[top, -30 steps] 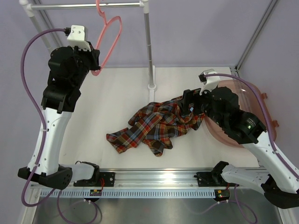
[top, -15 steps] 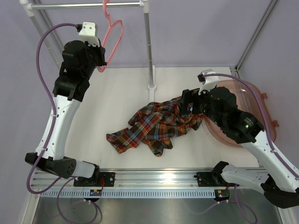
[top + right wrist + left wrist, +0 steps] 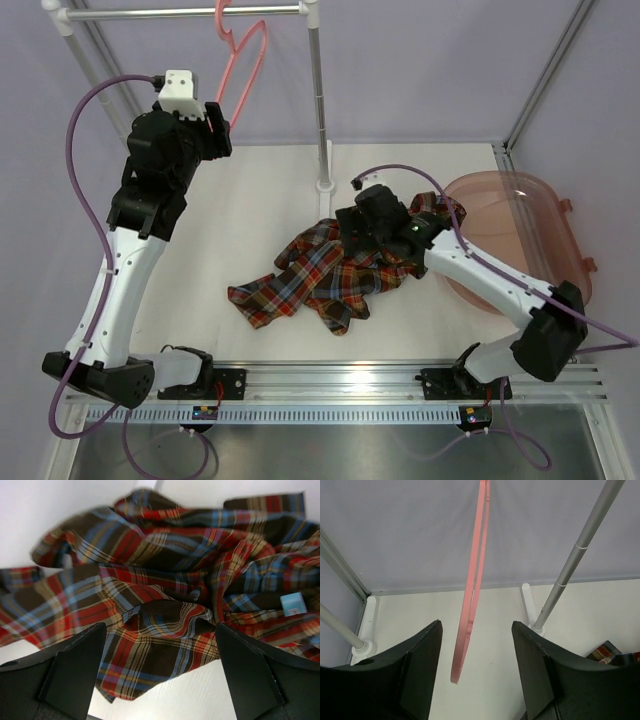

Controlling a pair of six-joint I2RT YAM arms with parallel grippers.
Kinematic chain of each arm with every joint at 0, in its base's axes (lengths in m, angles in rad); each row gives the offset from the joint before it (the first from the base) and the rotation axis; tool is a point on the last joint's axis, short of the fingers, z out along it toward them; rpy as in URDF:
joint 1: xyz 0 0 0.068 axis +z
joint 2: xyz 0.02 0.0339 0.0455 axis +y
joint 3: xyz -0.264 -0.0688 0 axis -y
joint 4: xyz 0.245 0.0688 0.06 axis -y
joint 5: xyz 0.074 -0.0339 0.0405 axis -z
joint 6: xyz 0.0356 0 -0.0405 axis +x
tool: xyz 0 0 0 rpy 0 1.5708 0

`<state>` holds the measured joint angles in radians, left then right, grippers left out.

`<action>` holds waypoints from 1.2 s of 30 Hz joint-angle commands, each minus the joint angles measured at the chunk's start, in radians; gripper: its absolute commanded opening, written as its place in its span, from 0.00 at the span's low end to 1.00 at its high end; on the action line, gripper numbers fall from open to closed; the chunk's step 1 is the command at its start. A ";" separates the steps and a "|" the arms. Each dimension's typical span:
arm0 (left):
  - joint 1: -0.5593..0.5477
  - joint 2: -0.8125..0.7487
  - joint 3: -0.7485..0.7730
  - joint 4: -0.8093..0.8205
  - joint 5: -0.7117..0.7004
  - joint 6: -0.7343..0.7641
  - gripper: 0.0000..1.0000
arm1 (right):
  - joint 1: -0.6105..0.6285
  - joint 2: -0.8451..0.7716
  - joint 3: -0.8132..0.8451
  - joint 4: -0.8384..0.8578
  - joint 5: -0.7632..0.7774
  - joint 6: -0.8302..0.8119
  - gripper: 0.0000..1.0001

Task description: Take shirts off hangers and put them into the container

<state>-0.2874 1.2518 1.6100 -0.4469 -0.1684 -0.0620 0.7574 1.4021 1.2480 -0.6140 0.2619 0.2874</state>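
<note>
The plaid shirt (image 3: 320, 275) lies crumpled on the white table, off the hanger. The pink hanger (image 3: 240, 60) hangs bare from the rack's top rail. My left gripper (image 3: 222, 135) is raised just in front of it, open. In the left wrist view the hanger's loop (image 3: 472, 590) dangles between my left gripper's (image 3: 477, 650) fingers, touching neither. My right gripper (image 3: 347, 226) hovers over the shirt's upper right part, open; in the right wrist view its (image 3: 159, 630) fingers straddle a fold of the shirt (image 3: 165, 605) without closing on it. The pinkish container (image 3: 520, 240) sits at the right, nothing showing inside.
The white-and-metal clothes rack has its top rail (image 3: 190, 12) at the back and a post (image 3: 322, 100) with a foot (image 3: 327, 185) just behind the shirt. A frame post (image 3: 545, 80) rises at the back right. The arms' mounting rail (image 3: 330, 385) runs along the near edge.
My left gripper has opened and let go of the hanger, which now hangs free on the rail. My right arm has come down and left over the shirt.
</note>
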 commanded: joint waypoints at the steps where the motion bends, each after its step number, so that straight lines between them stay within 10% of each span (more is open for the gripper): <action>1: 0.001 -0.031 -0.001 0.059 -0.017 -0.007 0.65 | 0.003 0.058 -0.025 0.109 -0.021 0.018 0.99; 24: 0.002 -0.221 0.122 -0.154 0.093 -0.073 0.75 | 0.005 0.514 -0.019 0.312 -0.150 0.085 0.98; 29: 0.002 -0.285 0.044 -0.148 0.119 -0.094 0.75 | 0.003 0.535 0.021 0.307 -0.102 0.096 0.00; 36: 0.002 -0.417 -0.113 -0.156 0.187 -0.140 0.73 | 0.005 0.261 0.083 0.251 0.066 0.015 0.00</action>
<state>-0.2871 0.8734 1.5524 -0.6025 -0.0517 -0.1680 0.7582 1.8767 1.2572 -0.3576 0.1955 0.3492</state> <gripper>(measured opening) 0.731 0.050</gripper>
